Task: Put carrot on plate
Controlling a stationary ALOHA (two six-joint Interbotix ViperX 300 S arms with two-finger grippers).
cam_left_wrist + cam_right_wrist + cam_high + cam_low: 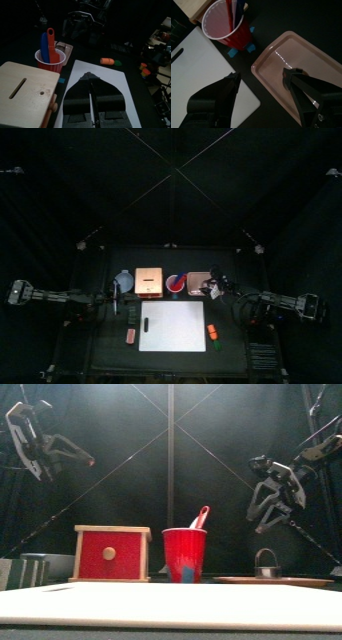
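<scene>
Two grippers: right (261,90) wide open, empty, above plate (298,60), its lower right cut off; left (90,82) looks shut, empty; carrot (107,61) centre-right.

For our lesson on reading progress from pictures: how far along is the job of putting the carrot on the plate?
Nothing looks finished yet. The carrot lies on the table beside the white sheet, and the plate holds no carrot in the right wrist view. In hand: the right claw hangs open above the plate's edge, gripping nothing. The left claw is over the sheet. Left to do: grasp the carrot, carry it over, set it down.
</scene>
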